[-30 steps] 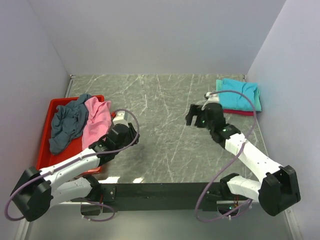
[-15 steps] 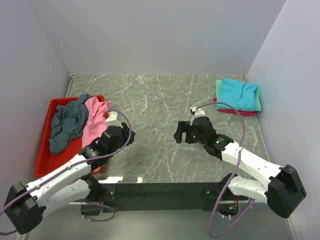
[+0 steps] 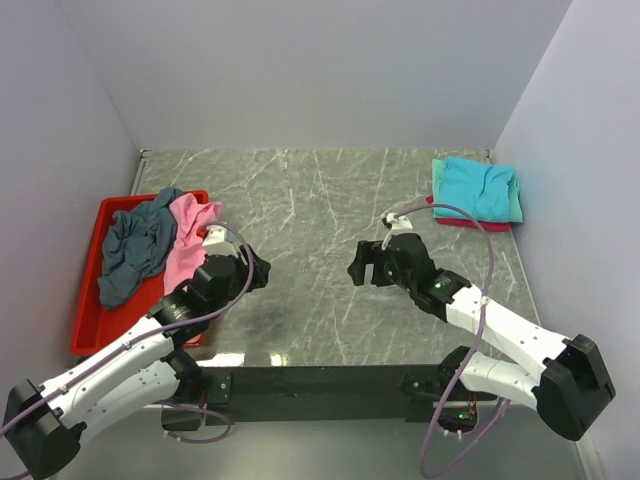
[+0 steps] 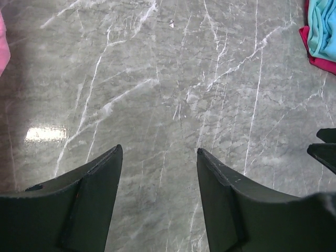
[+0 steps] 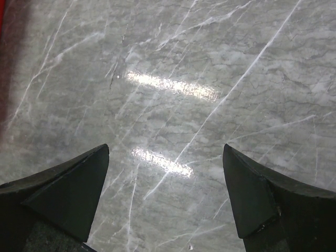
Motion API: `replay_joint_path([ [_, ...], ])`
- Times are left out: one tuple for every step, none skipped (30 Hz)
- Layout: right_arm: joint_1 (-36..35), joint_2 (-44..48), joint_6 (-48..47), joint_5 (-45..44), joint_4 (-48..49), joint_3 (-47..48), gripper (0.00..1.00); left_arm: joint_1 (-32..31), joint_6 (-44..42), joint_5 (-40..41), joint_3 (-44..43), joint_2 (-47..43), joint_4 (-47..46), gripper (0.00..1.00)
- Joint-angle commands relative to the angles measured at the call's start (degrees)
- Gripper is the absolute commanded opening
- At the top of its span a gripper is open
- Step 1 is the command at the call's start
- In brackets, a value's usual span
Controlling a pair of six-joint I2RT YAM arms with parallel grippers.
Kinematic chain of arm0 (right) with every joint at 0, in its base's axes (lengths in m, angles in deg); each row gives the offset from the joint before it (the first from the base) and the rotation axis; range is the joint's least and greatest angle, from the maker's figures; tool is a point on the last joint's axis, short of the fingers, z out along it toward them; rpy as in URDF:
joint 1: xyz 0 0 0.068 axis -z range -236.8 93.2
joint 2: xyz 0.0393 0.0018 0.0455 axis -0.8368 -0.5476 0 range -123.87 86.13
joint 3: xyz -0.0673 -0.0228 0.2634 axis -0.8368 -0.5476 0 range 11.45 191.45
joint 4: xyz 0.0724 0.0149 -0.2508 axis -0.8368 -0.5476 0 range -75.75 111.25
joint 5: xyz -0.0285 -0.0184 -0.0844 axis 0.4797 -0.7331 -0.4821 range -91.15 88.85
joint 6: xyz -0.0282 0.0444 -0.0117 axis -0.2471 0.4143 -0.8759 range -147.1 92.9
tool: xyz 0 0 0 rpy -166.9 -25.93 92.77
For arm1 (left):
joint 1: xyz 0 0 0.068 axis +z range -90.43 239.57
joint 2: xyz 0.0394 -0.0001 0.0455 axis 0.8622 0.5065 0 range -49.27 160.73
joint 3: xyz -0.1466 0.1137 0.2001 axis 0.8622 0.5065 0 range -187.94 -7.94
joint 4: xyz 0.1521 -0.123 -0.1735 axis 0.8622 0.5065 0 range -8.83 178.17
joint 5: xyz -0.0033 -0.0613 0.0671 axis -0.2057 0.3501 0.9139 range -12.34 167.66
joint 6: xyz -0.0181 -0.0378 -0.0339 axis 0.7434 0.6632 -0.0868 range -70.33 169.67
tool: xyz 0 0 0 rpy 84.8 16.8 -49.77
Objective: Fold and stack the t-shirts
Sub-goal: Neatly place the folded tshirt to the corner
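Two t-shirts lie crumpled in the red tray [image 3: 88,310]: a slate-grey one [image 3: 135,250] and a pink one [image 3: 192,240]. At the back right sits a folded stack with a turquoise t-shirt [image 3: 478,187] on top, a mint-green edge [image 3: 516,205] and a crimson one [image 3: 468,223] beneath. My left gripper [image 3: 256,270] hovers over bare table just right of the tray, open, nothing between its fingers [image 4: 100,178]. My right gripper [image 3: 358,268] is open wide over the table's middle, facing the left one. In the left wrist view the stack [image 4: 321,31] shows at the top right.
Grey marble table [image 3: 310,200] bounded by white walls at the back and both sides. The tray stands against the left wall. The right gripper's tips [image 4: 325,152] show at the right edge of the left wrist view. A black rail [image 3: 320,380] runs along the near edge.
The right arm drew back from the stack toward the table's middle, then held. The left arm rose a little and its jaws widened.
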State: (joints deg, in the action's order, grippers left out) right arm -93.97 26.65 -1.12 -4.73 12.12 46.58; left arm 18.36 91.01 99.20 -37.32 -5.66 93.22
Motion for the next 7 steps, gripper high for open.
replay_joint_path([
  [-0.45,-0.28,-0.31,-0.47,0.69,1.78,0.95,-0.01,-0.21,0.79,-0.94,-0.9,-0.19,0.64],
  [-0.54,-0.37,-0.31,-0.47,0.77,1.78,0.95,-0.1,-0.3,0.7,-0.85,-0.99,-0.54,0.64],
  [-0.62,-0.28,-0.31,-0.47,0.78,1.87,0.95,-0.1,-0.3,0.7,-0.85,-0.99,-0.45,0.64],
  [-0.54,-0.28,-0.4,-0.64,0.69,1.87,0.95,-0.01,-0.3,0.78,-0.93,-0.99,-0.37,0.64],
  [-0.62,-0.46,-0.4,-0.82,0.69,1.95,0.95,-0.1,-0.38,0.87,-1.11,-0.9,-0.28,0.64],
  [-0.63,-0.46,-0.57,-0.91,0.51,2.04,0.95,-0.1,-0.56,1.05,-1.2,-0.81,-0.1,0.65],
  [-0.63,-0.54,-0.75,-0.91,0.25,2.3,0.95,-0.1,-0.56,1.05,-1.29,-0.46,-0.01,0.68],
])
